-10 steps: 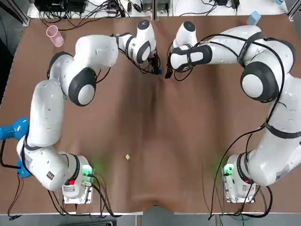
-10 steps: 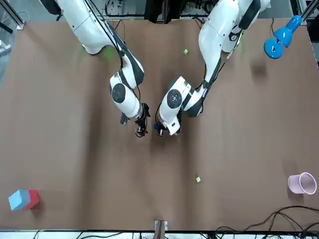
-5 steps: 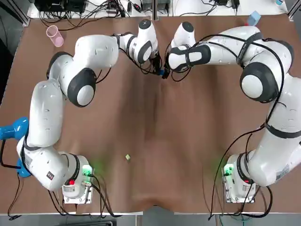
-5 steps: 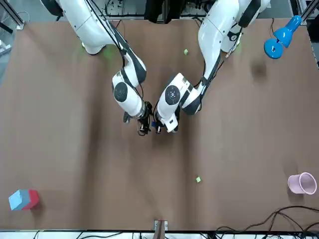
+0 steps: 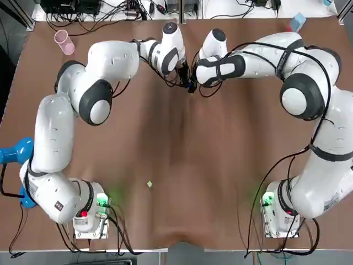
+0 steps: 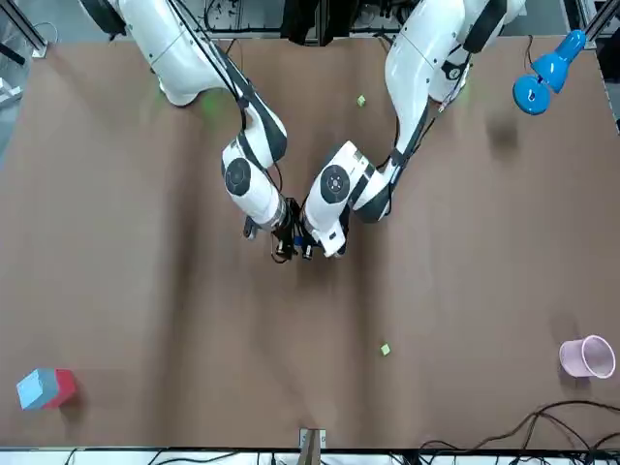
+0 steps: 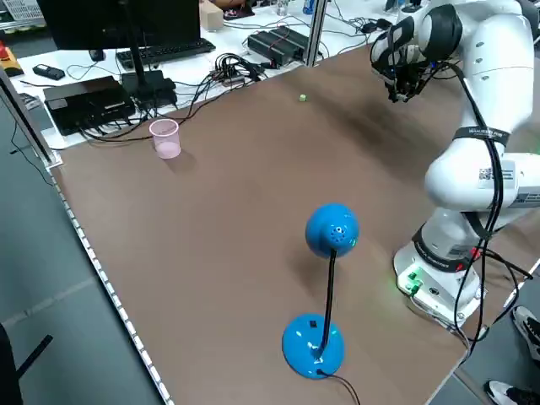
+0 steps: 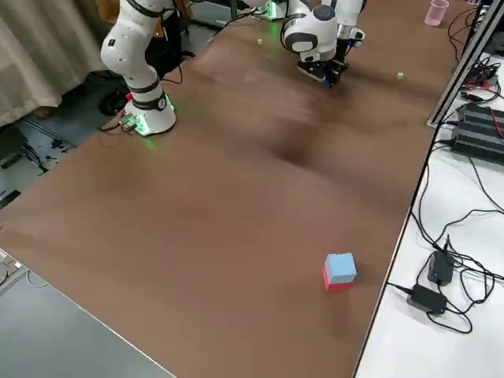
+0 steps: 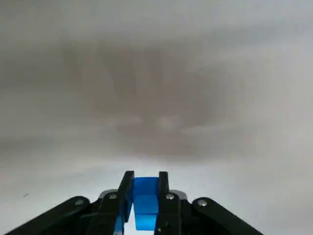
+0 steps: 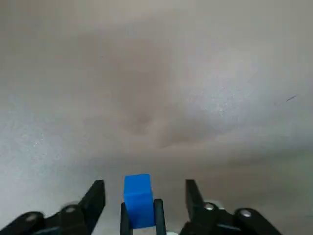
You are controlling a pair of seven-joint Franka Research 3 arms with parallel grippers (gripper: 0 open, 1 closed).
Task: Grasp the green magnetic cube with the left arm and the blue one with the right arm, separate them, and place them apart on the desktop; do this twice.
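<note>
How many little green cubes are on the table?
2. One green cube lies on the robot's side of the table; the other lies on the far side, nearer the pink cup. More may be hidden.

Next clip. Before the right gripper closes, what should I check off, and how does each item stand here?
1. Left gripper shut on the blue cube: ok.
2. Right gripper open, one finger on either side of that cube: ok.
3. Anything green held in the left grip: no; only blue shows there.
4. Pink cup and blue lamp well away from both grippers: ok.
</note>
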